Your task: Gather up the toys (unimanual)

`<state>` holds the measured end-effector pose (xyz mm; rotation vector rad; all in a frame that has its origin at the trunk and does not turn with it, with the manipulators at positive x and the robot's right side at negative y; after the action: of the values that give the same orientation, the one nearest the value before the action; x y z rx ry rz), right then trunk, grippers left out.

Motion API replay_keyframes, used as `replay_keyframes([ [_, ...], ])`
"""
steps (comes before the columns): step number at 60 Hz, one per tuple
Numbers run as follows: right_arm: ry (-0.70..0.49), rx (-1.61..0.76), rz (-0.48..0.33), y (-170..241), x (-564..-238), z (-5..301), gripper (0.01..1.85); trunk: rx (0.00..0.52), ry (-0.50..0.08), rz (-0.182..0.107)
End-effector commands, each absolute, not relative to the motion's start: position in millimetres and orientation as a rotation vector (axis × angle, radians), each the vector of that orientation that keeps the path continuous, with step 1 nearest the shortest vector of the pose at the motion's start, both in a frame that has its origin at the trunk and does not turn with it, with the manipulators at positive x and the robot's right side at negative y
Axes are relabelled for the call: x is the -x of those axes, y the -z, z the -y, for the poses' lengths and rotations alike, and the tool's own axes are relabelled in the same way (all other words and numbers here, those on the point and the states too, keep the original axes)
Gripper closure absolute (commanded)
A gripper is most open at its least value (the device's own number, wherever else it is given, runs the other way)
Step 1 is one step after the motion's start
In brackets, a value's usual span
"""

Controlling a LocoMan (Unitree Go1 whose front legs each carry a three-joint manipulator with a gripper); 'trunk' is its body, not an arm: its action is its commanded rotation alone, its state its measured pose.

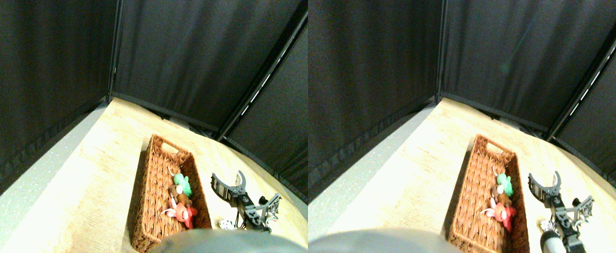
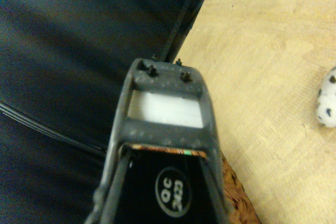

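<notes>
Three toys, green [image 1: 182, 183], brown [image 1: 180, 197] and red-pink [image 1: 183, 213], are seen lying in the wicker basket [image 1: 152, 211]. Just right, the claw [image 1: 230, 184] is held spread wide, empty. A spotted toy [image 1: 227, 225] is left on the counter [image 1: 102, 184] beside it; judged soft, light, best pinched mid-body.

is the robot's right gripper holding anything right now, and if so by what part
Nothing. The right gripper is open and empty beside the wicker basket.
</notes>
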<state>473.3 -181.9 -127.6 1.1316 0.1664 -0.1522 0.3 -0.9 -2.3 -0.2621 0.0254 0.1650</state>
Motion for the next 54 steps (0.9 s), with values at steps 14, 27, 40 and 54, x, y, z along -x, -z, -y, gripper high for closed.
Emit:
replay_keyframes([
  [14, 0.211, -1.046, -0.088, 142.4, -447.9, 255.0, 1.5, 0.169, -0.02, -0.061],
  [27, 0.303, -1.101, -0.09, 165.3, -432.7, 267.5, 1.59, 0.155, 0.003, -0.067],
  [40, 0.379, -1.13, -0.147, 186.7, -429.2, 280.5, 1.26, 0.159, 0.005, -0.071],
  [54, 0.42, -1.194, -0.266, 203.7, -442.0, 285.3, 1.0, 0.177, -0.012, -0.073],
])
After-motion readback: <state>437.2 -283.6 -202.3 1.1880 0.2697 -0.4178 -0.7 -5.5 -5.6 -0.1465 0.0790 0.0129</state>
